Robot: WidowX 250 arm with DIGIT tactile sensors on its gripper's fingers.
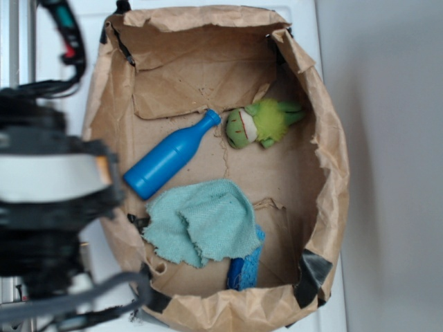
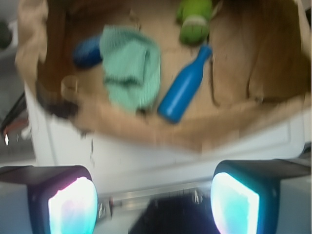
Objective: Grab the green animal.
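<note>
The green animal (image 1: 259, 124) is a small fuzzy lime-green plush lying on its side at the back right of the brown paper-lined box (image 1: 329, 159); in the wrist view the green animal (image 2: 194, 19) shows at the top, blurred. A blue bottle (image 1: 169, 157) lies just left of it, neck almost touching the plush. My gripper (image 2: 153, 207) is open, fingers wide apart with nothing between them, outside the box over its white outer edge. In the exterior view only the blurred dark arm (image 1: 48, 207) shows at the left.
A teal terry cloth rag (image 1: 201, 223) lies crumpled in the box's front, partly covering a blue object (image 1: 246, 270). The bottle (image 2: 184, 87) and rag (image 2: 131, 68) sit between the box's near wall and the plush. Crumpled paper walls rise all around.
</note>
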